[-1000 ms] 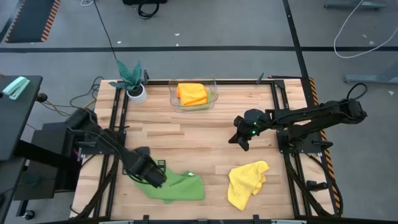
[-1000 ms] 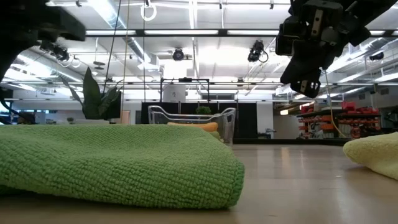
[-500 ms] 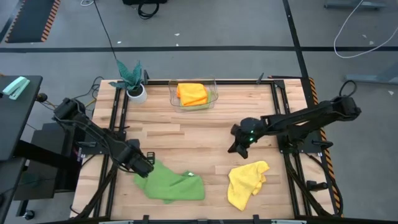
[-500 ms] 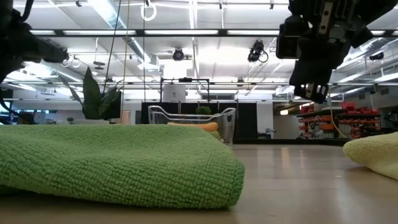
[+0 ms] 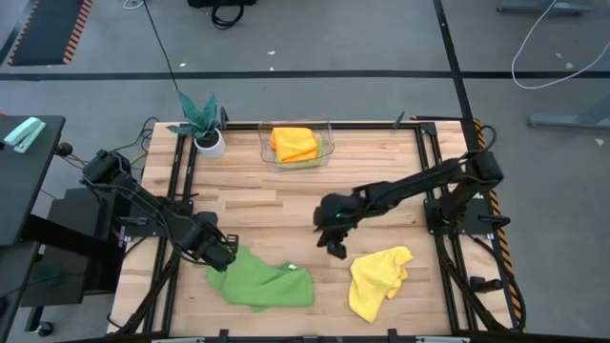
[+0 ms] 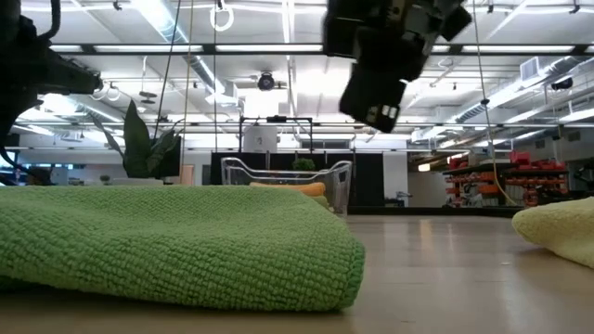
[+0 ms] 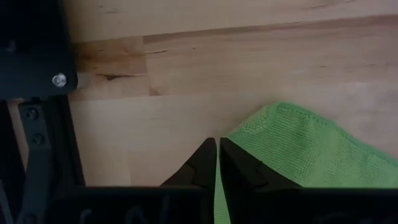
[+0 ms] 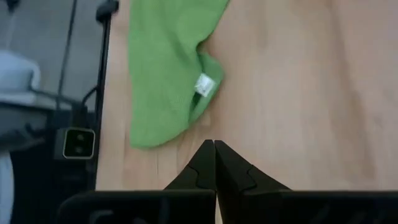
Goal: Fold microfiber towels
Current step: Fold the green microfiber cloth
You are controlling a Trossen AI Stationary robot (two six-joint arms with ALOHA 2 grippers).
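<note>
A green towel (image 5: 262,281) lies crumpled near the table's front left, also filling the low view's foreground (image 6: 167,241). My left gripper (image 5: 221,255) points down at that towel's far left corner (image 7: 273,115). Its fingers are shut to a hairline gap (image 7: 217,146). A yellow towel (image 5: 376,281) lies bunched at the front right. My right gripper (image 5: 335,250) hangs shut in the air between the two towels, slanting down toward the green towel (image 8: 168,62). An orange towel (image 5: 294,143) rests in a clear bin. My left gripper stands with its fingertips at the green towel's edge (image 7: 239,134), just beside the corner, coming from above. The fingers themselves cover the spot, so I cannot tell whether they touch or hold the cloth. The towel lies flat on the table there.
The clear bin (image 5: 326,157) stands at the far middle, with a potted plant (image 5: 202,119) to its left. Bare wood lies between the bin and the towels. Black frame rails (image 5: 181,191) run along both table sides.
My left gripper has gone from over the green towel toward the table's left and far edges to the towel's corner, then kept still. My right gripper has swung from the right side toward the left and near edges, ending between the two towels.
</note>
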